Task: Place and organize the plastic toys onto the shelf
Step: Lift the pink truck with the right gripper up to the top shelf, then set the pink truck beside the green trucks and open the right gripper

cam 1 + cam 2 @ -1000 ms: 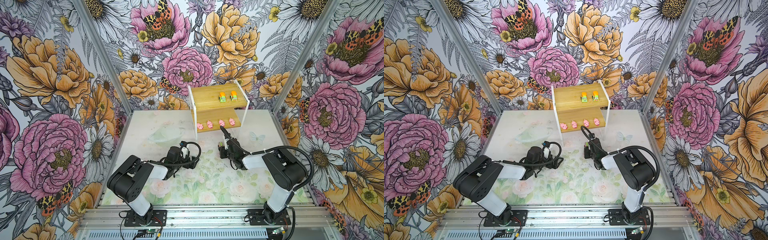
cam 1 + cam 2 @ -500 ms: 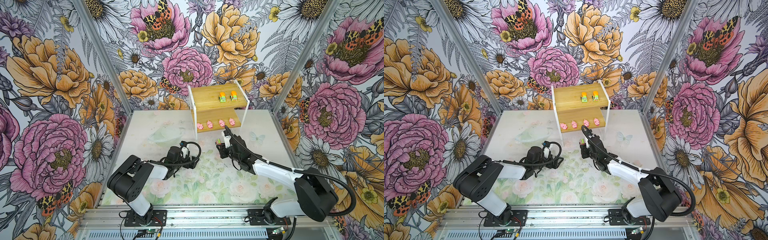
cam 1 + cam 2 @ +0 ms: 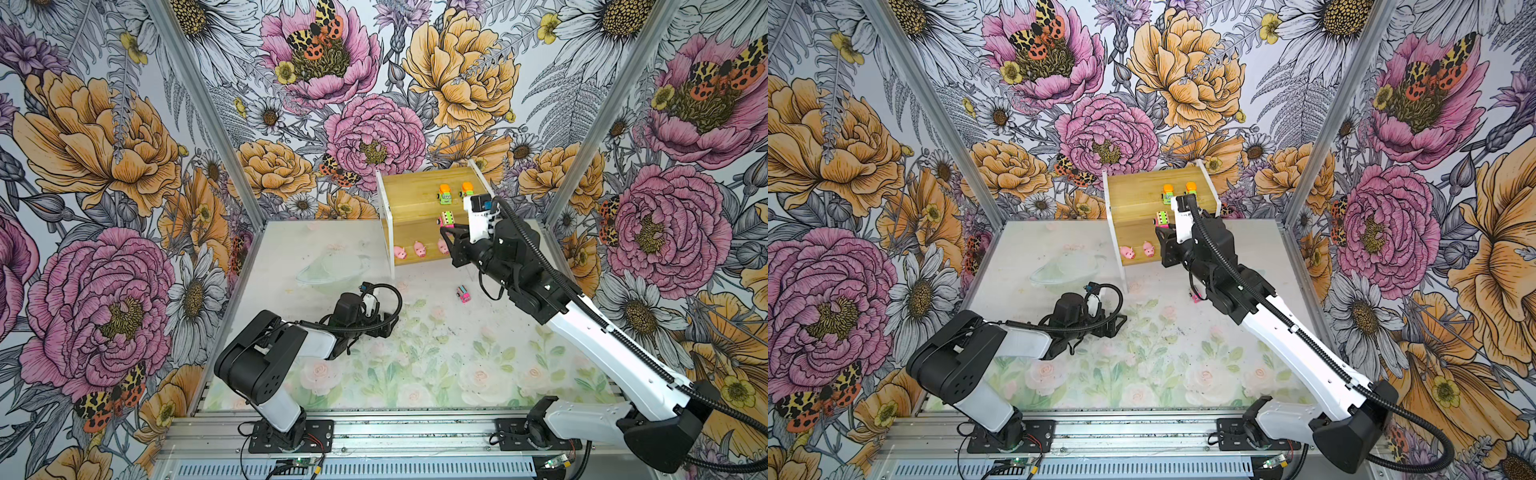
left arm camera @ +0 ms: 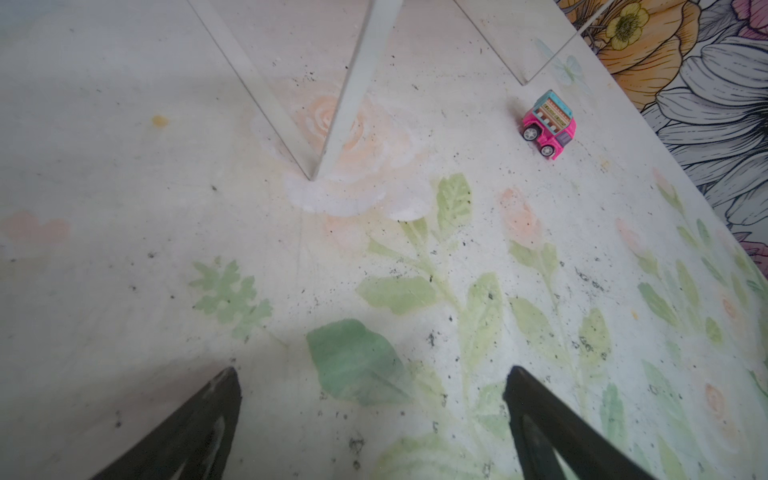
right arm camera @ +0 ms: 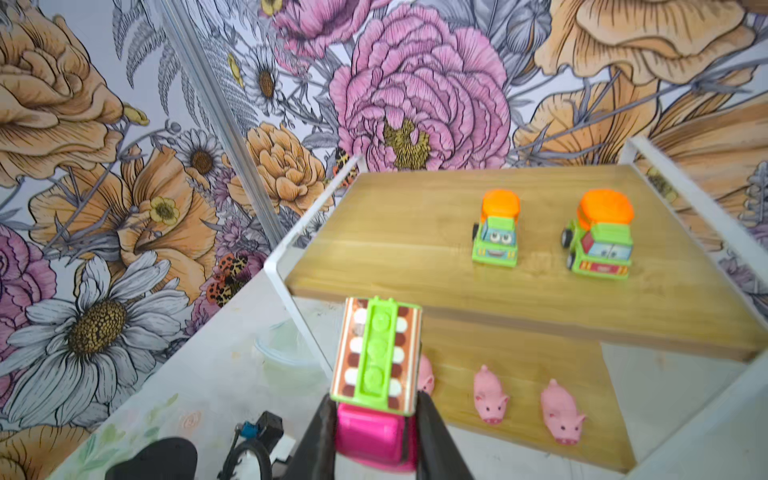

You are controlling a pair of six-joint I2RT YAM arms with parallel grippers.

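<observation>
Right pincer (image 5: 374, 405) grips a pink striped truck (image 5: 376, 353), likely for the shelf (image 5: 395, 232) spot at 9 o'clock of the green trucks (image 5: 494, 237). Left pincer (image 4: 372, 372) is open.

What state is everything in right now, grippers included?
Right gripper: shut on the held pink truck, lifted near the shelf.
Left gripper: open, empty.
Loose pink truck: upright on the table.
Green trucks: upright on the top board.
Pigs: three visible, on the bottom board.

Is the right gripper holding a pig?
No, the right gripper is shut on a pink truck; the pigs sit on the shelf.
</observation>
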